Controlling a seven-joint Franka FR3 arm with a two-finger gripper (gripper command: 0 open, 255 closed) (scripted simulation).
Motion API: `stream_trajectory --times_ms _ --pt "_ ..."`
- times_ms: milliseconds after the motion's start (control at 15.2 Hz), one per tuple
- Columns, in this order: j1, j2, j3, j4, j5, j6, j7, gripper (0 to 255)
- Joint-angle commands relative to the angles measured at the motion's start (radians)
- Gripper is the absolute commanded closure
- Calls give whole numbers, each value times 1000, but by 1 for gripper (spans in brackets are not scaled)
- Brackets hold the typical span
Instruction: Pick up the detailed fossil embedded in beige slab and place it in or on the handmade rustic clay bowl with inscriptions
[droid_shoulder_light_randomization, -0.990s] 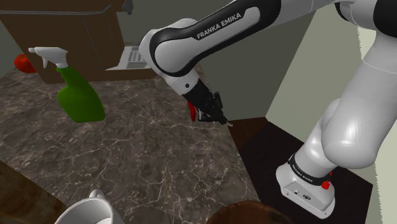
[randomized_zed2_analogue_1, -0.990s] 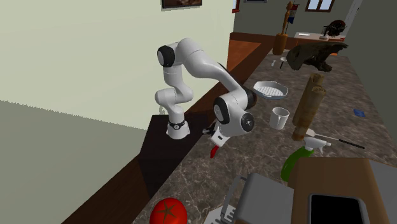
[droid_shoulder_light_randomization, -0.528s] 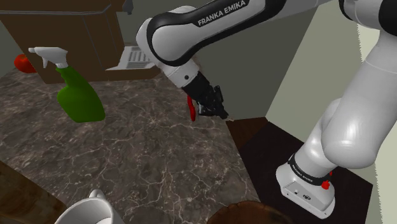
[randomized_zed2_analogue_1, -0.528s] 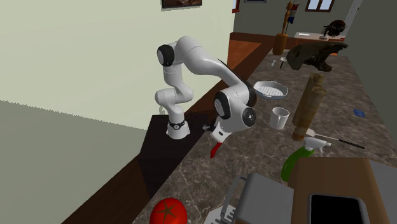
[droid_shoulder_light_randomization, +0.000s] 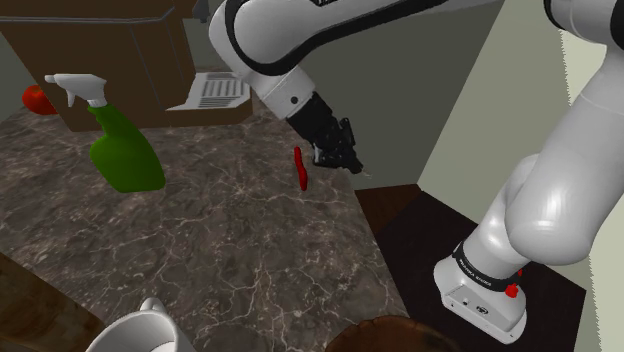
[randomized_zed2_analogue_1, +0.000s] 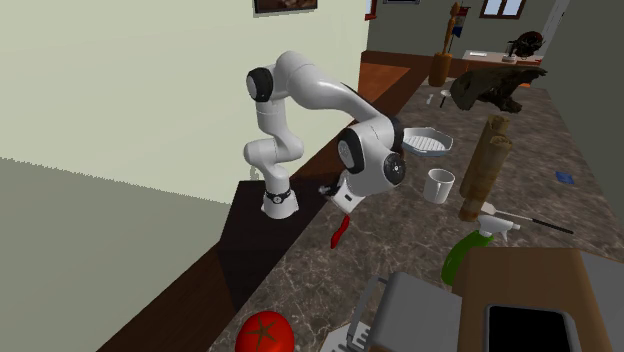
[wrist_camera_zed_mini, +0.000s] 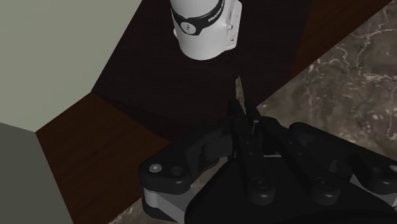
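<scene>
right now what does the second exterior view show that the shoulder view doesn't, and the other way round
Second exterior view adds a tall wooden piece, a white ribbed dish, a blue scrap and a dark screen. Shoulder view adds a brown bowl by its rim. Both share the arm, the gripper shut on a thin beige sliver, a small red item, the green spray bottle, tomato, mug and marble counter.
</scene>
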Motion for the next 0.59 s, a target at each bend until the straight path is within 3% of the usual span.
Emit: stream_trajectory --times_ms 0,528 --pt "-1 -5 -1 24 0 -29 -3 255" --pt "-2 -17 -1 118 3 -134 -4 255"
